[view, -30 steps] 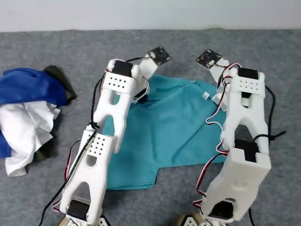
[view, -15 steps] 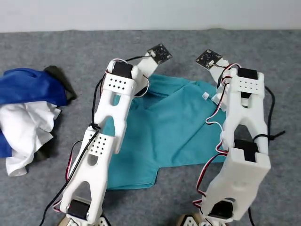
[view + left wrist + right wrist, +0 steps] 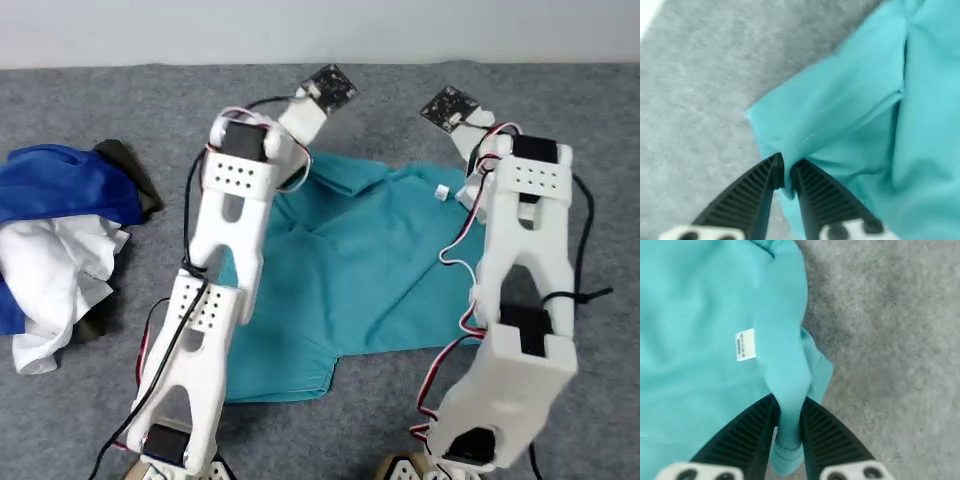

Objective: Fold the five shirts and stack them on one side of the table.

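A teal shirt (image 3: 370, 270) lies spread on the grey table between the two arms. My left gripper (image 3: 785, 172) is shut on the teal shirt's (image 3: 880, 110) far left edge, pinching a fold of cloth. My right gripper (image 3: 788, 412) is shut on a rolled hem of the teal shirt (image 3: 705, 315) near its white label (image 3: 745, 345). In the high view the label (image 3: 440, 192) sits by the right arm's wrist. A heap of other shirts, blue (image 3: 70, 185), white (image 3: 55, 265) and dark (image 3: 125, 165), lies at the table's left side.
Grey carpet-like table surface (image 3: 600, 130) runs to a pale wall at the back. Bare table lies beyond the shirt's far edge and to the right of the right arm.
Both arms have moved toward the far side, drawing the teal shirt's far edge with them. The label has shifted slightly away from me.
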Controlling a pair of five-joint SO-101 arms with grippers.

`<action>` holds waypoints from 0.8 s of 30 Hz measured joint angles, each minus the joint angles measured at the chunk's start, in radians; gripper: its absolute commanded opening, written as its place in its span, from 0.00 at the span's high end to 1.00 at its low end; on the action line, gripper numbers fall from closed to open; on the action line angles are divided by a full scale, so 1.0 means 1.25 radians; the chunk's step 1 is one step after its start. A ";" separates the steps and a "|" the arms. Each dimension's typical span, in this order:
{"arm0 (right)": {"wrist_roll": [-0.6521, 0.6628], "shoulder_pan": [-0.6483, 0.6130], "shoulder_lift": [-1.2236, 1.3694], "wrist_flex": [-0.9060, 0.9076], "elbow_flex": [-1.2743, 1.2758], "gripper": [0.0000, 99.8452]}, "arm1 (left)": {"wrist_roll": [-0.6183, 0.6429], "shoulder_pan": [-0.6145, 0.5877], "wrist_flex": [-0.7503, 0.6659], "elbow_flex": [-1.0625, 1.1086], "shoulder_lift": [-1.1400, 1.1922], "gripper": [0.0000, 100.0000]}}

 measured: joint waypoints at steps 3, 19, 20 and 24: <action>0.000 0.000 -0.031 0.036 0.000 0.99 | 0.001 0.000 0.000 0.072 -0.095 0.99; 0.000 0.000 -0.218 0.093 0.000 0.99 | 0.002 -0.011 0.005 0.459 -0.563 0.99; 0.000 0.000 -0.234 0.093 0.000 0.99 | 0.002 -0.020 0.005 0.459 -0.572 0.99; 0.000 0.000 -0.285 0.093 0.000 0.99 | 0.031 -0.074 0.005 0.452 -0.608 0.99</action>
